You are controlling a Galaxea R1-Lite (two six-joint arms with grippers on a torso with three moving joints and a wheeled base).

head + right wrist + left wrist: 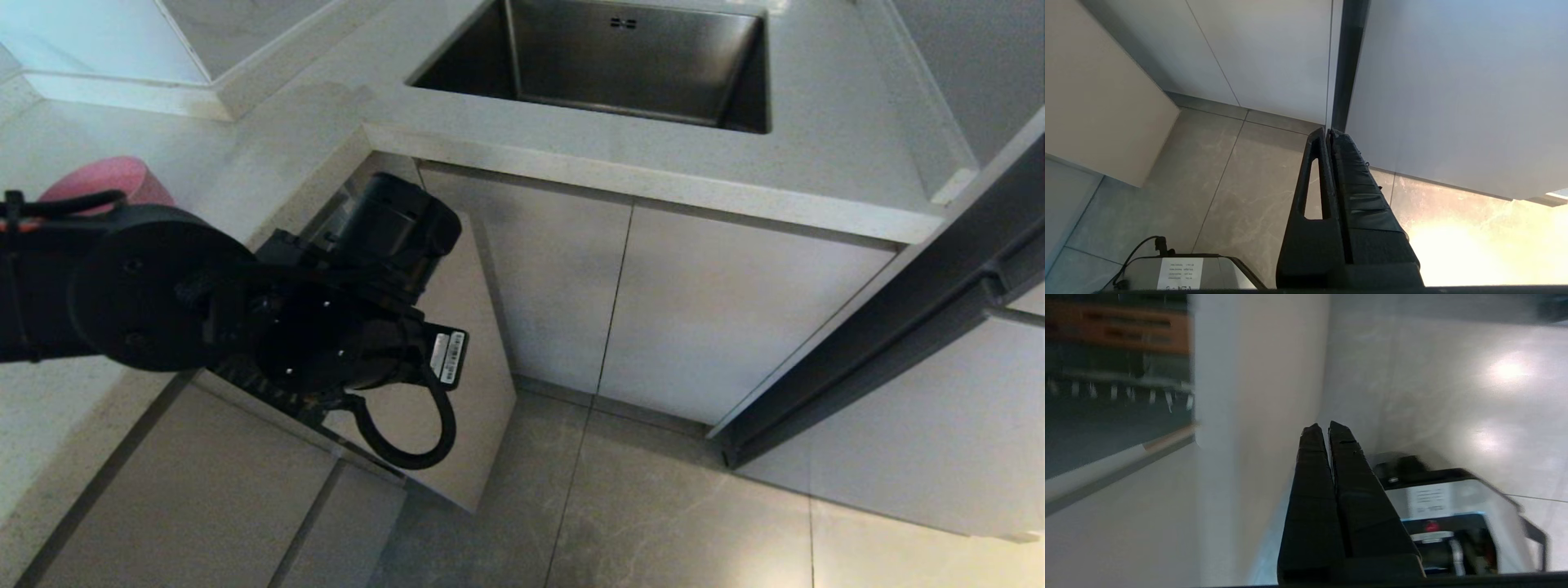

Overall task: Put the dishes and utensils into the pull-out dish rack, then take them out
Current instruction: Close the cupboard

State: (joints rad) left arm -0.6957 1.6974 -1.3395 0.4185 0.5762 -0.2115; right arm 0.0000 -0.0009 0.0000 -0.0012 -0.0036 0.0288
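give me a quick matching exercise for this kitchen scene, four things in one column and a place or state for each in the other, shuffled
Things:
1. pink bowl
2. steel sink
3. left gripper
4. pull-out dish rack

Places or states:
A. fingers pressed together, holding nothing
B. pulled out from the cabinet, beige front panel standing over the floor
C. on the countertop at the left, partly hidden behind the left arm
D. set into the countertop above the closed cabinet doors

Pairs: 1-C, 2-D, 3-A, 4-B
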